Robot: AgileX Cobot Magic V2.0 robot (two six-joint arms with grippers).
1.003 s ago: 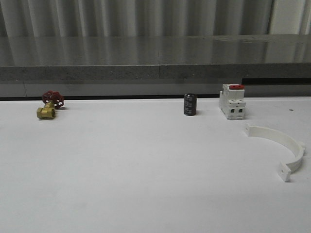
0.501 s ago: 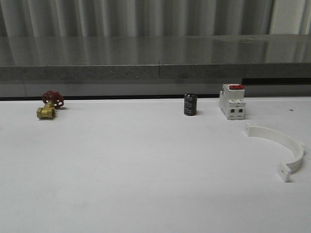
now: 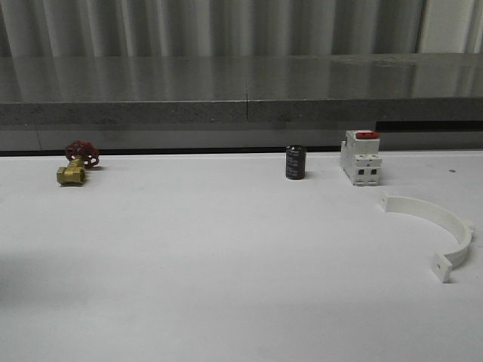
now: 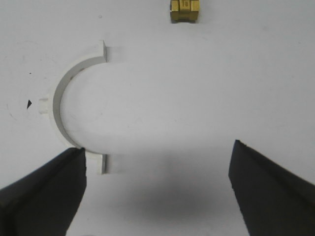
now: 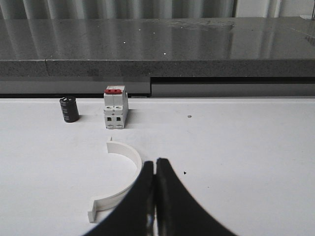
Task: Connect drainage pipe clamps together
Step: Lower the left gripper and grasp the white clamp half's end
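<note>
One white half-ring drainage pipe clamp (image 3: 450,231) lies flat at the table's right side, its open side facing left. In the right wrist view this clamp (image 5: 129,169) curves just beside my right gripper (image 5: 155,164), which is shut with nothing between its black fingers; whether they touch is unclear. A second clamp (image 4: 66,105) lies flat on the table in the left wrist view. My left gripper (image 4: 157,172) hovers open above the table. One finger (image 4: 44,191) overlaps the clamp's near end tab, and the other finger (image 4: 270,191) is over bare table.
A brass valve (image 3: 75,164) with a red handwheel stands at the back left, its brass body (image 4: 184,11) beyond the left clamp. A black cylinder (image 3: 295,162) and a white block with a red top (image 3: 361,157) stand at the back, before a grey ledge.
Nothing on the table has moved. A faint shadow has grown over the table's left front in the front view.
</note>
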